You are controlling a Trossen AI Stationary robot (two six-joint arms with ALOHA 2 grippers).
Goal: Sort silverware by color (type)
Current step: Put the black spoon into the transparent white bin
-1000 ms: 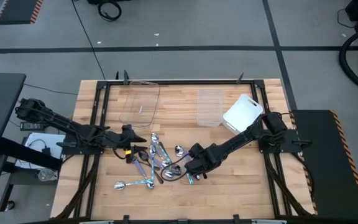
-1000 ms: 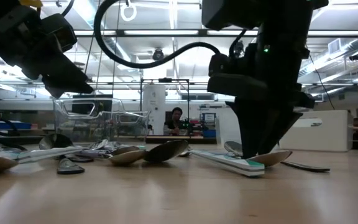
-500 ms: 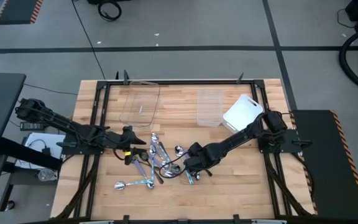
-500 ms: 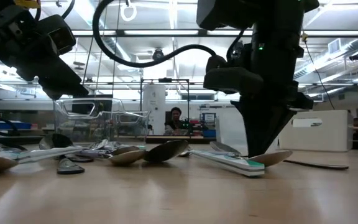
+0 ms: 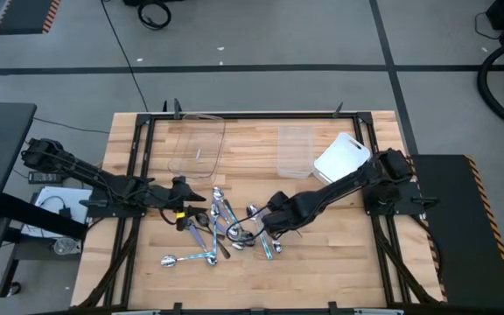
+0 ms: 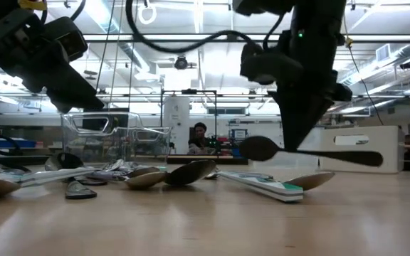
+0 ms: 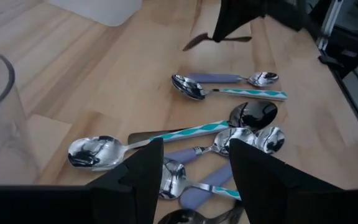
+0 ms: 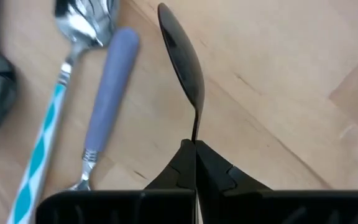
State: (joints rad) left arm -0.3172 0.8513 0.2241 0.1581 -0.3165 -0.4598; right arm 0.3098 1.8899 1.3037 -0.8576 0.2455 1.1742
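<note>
Table [image 5: 339, 262]: light wood planks, smooth, faint sheen seen in the low view. Frame rails [image 5: 234, 115]: black metal, matt. Silver spoons [image 7: 98, 151]: polished metal bowls, mirror-glossy, reflections shown. Their handles [image 8: 107, 87]: smooth matt coating, some plain lavender-blue, some patterned teal and white. Dark spoon [image 8: 182, 53]: glossy black all over, thin stem, highlights seen on the bowl. Two bins: clear plastic, glossy, see-through. White bin: white plastic, smooth, opaque. Fingers [image 7: 138, 180] of the left gripper [image 7: 194, 174]: black, matt, plastic-looking. Right gripper [image 8: 194, 163]: same black matt finish.
</note>
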